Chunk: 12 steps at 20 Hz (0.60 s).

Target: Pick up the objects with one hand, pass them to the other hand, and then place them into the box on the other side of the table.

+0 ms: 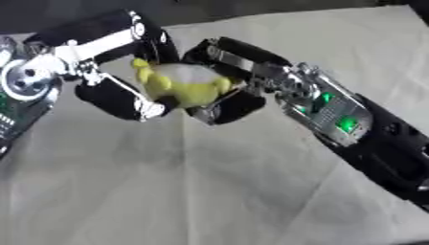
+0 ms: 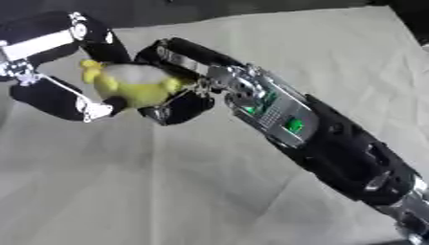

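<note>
A yellow and white soft object (image 1: 184, 85) hangs above the cloth-covered surface (image 1: 209, 191), caught between both hands. The left hand (image 1: 109, 62) comes at the object from its left, with black fingers (image 1: 117, 100) curled over its top and under its lower left side. The right hand (image 1: 243, 76) meets the object from its right, fingers (image 1: 231, 107) bent round its upper and lower right edges. Both hands touch the object at once. Behind the right hand, away from the object, its forearm (image 2: 335, 143) shows green lights and runs toward the lower right corner. The cloth below the object is pale and creased.
</note>
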Available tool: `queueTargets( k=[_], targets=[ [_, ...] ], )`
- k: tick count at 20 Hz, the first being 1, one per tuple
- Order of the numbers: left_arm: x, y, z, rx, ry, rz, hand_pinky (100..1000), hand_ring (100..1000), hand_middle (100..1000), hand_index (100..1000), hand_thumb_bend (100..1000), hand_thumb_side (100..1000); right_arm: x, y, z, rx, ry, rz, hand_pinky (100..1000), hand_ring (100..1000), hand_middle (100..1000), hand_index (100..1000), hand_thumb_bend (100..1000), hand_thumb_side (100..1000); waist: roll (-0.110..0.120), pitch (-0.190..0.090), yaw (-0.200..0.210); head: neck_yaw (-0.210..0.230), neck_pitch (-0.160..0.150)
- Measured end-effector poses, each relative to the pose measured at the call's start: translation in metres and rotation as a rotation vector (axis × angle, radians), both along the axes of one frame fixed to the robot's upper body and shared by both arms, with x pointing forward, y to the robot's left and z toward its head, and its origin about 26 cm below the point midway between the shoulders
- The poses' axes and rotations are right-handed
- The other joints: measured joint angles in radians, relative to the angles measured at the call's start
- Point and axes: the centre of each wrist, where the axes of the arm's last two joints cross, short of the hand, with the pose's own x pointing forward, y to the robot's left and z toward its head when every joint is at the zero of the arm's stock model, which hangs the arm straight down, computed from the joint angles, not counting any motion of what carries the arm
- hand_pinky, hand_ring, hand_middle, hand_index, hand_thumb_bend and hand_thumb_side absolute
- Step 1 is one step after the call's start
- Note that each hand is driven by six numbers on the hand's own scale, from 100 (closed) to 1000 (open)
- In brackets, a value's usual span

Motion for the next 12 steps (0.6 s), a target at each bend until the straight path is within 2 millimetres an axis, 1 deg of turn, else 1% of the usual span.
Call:
queueTargets(
  k=[1,3,4,6,7,8,9,10,11,12],
  targets=[
    [0.0001,-0.0004,-0.0002,0.002,-0.002,0.001,712,591,538,635,244,100,0.0001,-0.0002,-0.0004,0.0,0.0,0.001,760,516,398,565,100,100,0.0,0.0,-0.001,0.0,-0.001],
    [0.0002,-0.0007,-0.0003,0.005,-0.009,0.003,704,567,506,597,143,100,0.0003,-0.0005,-0.0008,0.001,0.0,0.001,760,517,400,566,100,100,0.0,0.0,-0.001,0.0,-0.003],
    [0.0003,-0.0015,-0.0007,0.004,-0.009,0.003,699,547,472,554,100,100,0.0005,-0.0007,-0.0007,0.001,0.0,0.001,760,518,402,569,100,100,0.0,0.0,-0.001,0.0,-0.003],
    [0.0007,-0.0025,-0.0012,-0.005,-0.009,0.008,694,528,442,514,100,100,0.001,-0.0013,-0.0008,0.001,-0.001,0.001,761,521,407,577,100,100,0.0,0.0,-0.002,0.0,-0.003],
    [0.0006,-0.003,-0.0014,-0.013,-0.009,0.011,687,511,422,479,102,100,0.0012,-0.0015,-0.0007,0.001,-0.001,0.0,764,530,421,595,100,100,0.0,0.0,-0.002,0.0,-0.003],
    [0.0005,-0.0037,-0.0016,-0.023,-0.008,0.015,675,513,418,475,164,100,0.0013,-0.0017,-0.0006,0.002,-0.002,0.0,772,547,442,617,100,100,0.0,0.0,-0.002,0.0,-0.003],
    [0.0007,-0.0043,-0.0019,-0.034,-0.009,0.021,665,515,422,479,193,100,0.0014,-0.0018,-0.0006,0.003,-0.002,-0.001,777,565,462,638,158,100,0.0,0.0,-0.002,0.0,-0.003],
    [0.0012,-0.0043,-0.0021,-0.046,-0.009,0.032,662,516,423,480,209,100,0.0014,-0.0018,-0.0005,0.002,-0.003,-0.001,781,581,486,663,239,100,0.0,0.0,-0.002,0.0,-0.003],
    [0.0013,-0.0043,-0.0022,-0.059,-0.011,0.044,660,507,406,468,220,100,0.0014,-0.0018,-0.0006,-0.001,-0.006,-0.001,790,616,533,720,417,103,0.0,0.0,-0.002,0.0,-0.003],
    [0.0014,-0.0042,-0.0023,-0.071,-0.013,0.057,661,497,380,447,234,100,0.0014,-0.0019,-0.0006,-0.006,-0.011,0.002,800,648,572,764,513,122,0.0,0.0,-0.002,0.0,-0.003]
  ],
)
